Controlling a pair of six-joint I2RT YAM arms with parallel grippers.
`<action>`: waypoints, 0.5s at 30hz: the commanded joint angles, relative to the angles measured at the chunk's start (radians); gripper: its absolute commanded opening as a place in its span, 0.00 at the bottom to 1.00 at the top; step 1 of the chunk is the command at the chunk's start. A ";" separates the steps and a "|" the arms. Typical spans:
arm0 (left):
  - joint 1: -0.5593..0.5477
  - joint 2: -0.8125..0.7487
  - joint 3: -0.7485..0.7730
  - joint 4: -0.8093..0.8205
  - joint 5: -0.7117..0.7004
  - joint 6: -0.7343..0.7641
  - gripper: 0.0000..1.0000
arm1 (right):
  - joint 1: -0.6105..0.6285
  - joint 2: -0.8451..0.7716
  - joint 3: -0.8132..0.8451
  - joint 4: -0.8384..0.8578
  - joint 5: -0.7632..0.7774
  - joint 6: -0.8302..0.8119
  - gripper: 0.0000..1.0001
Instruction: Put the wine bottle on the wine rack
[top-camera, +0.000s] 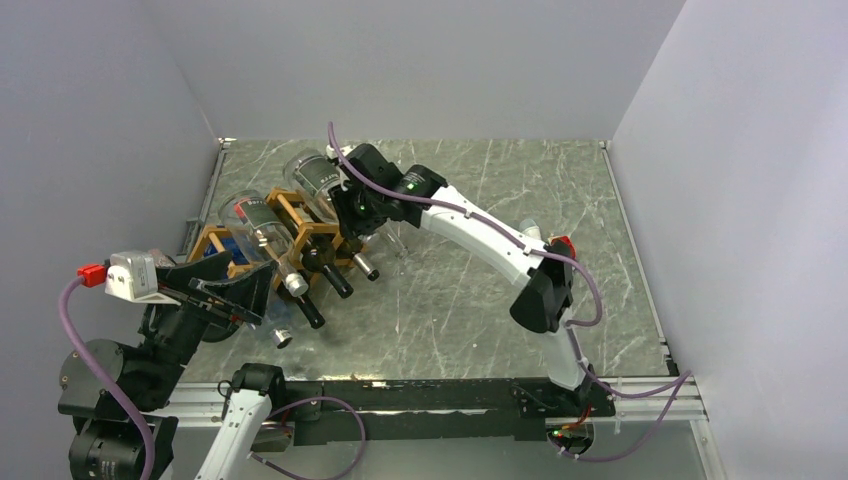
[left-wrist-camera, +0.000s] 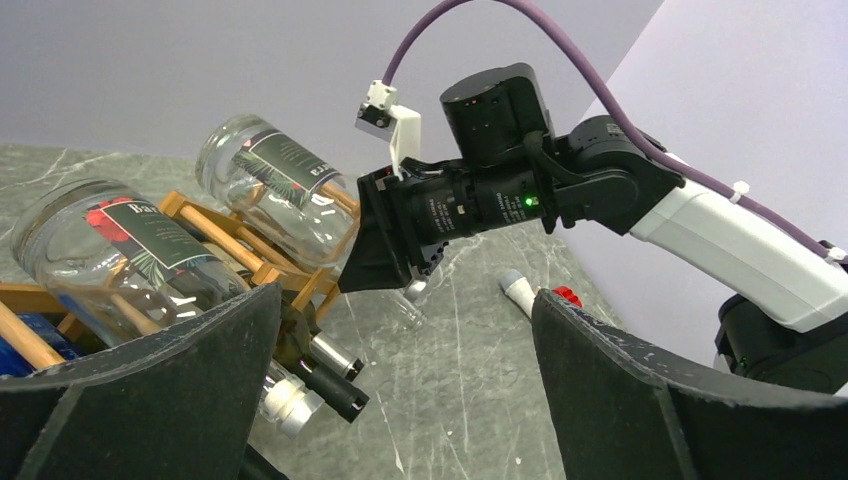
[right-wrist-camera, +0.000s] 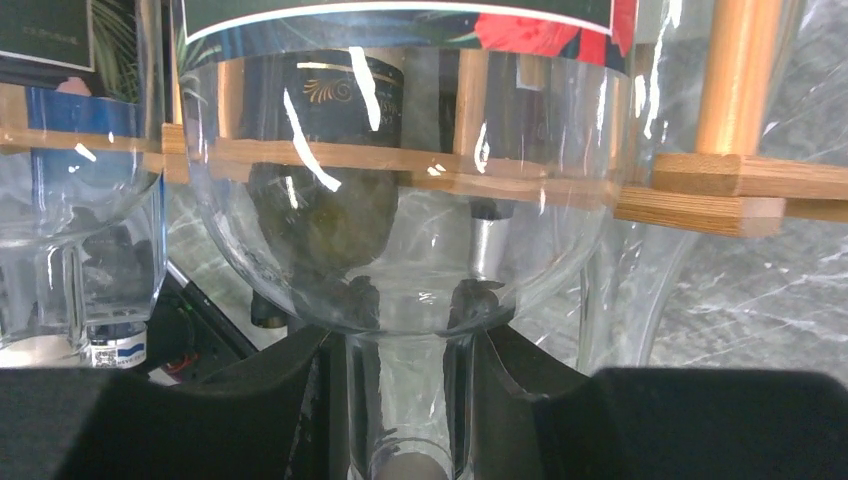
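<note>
We see two robot arms (top-camera: 480, 230), one wooden wine rack (top-camera: 213, 240), and two clear bottles (top-camera: 250, 215) lying across its top. Darker bottle necks (top-camera: 335, 280) jut out below, too crowded to count. The right gripper (right-wrist-camera: 410, 400) is clamped on the neck of the farther wine bottle (top-camera: 312, 176). The left gripper (top-camera: 228, 295) gapes, empty. The table (top-camera: 480, 300) is grey-green and marbled, and the walls (top-camera: 420, 60) are pale grey.

Nearer bottle label (left-wrist-camera: 150, 232): we read white letters, perhaps "Ba"; the rest was unclear.
Farther bottle label (left-wrist-camera: 290, 160): we could not read its small print.
</note>
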 joint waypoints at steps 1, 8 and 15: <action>-0.002 0.003 -0.002 0.033 0.011 0.005 0.99 | -0.006 -0.001 0.165 0.132 -0.024 0.054 0.00; -0.002 0.002 0.011 0.025 0.001 0.012 0.99 | -0.014 0.016 0.146 0.129 -0.014 0.058 0.10; -0.002 0.015 0.025 0.015 0.001 0.017 0.99 | -0.023 0.030 0.144 0.117 -0.009 0.063 0.46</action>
